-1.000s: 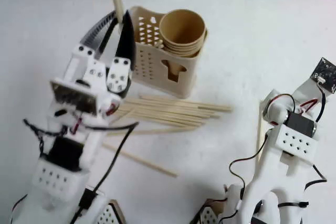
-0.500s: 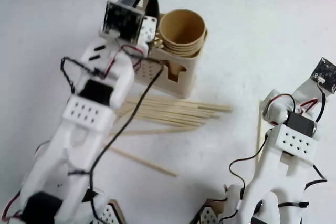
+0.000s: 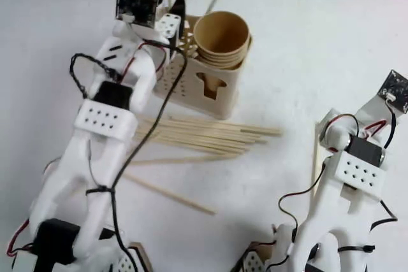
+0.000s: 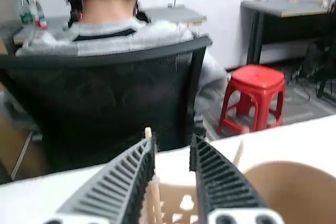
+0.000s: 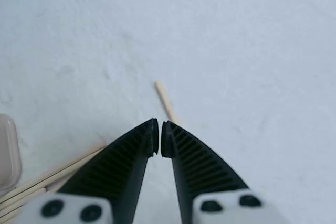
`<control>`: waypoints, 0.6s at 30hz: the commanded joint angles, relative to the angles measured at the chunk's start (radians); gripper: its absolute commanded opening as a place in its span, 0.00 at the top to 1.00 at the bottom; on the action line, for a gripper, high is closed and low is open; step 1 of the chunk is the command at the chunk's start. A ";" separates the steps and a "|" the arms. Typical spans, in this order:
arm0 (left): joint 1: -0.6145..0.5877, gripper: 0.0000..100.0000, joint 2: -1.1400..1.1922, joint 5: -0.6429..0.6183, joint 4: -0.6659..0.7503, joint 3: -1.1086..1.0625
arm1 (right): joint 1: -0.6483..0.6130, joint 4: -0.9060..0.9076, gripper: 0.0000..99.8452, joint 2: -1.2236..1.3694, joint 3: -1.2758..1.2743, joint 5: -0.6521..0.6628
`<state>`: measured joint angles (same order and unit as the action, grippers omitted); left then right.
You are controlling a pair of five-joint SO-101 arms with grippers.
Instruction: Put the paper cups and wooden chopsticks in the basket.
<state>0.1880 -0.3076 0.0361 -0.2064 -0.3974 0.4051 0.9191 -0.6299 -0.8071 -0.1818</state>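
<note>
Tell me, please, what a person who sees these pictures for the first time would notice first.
The stack of paper cups standing in the basket near the table's far edge catches the eye first. The left gripper is over the basket beside them, its fingers apart. Next comes the bundle of wooden chopsticks lying on the table in front of the basket.

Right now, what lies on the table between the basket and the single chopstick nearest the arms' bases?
In the high view, the loose pile of wooden chopsticks lies flat between the basket and the single chopstick.
</note>
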 commanded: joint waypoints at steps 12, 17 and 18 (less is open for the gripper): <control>-0.038 0.88 -0.453 0.252 -0.657 0.015 | 0.005 -0.016 0.97 -0.015 0.009 0.012; -0.039 0.88 -0.529 0.399 -0.784 -0.089 | 0.005 -0.016 0.97 -0.015 0.009 0.012; -0.039 0.88 -0.539 0.431 -0.809 -0.110 | 0.005 -0.016 0.97 -0.015 0.009 0.012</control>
<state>0.1603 -0.7802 0.3583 -0.9337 -0.4588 0.4051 0.9191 -0.6299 -0.8071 -0.1818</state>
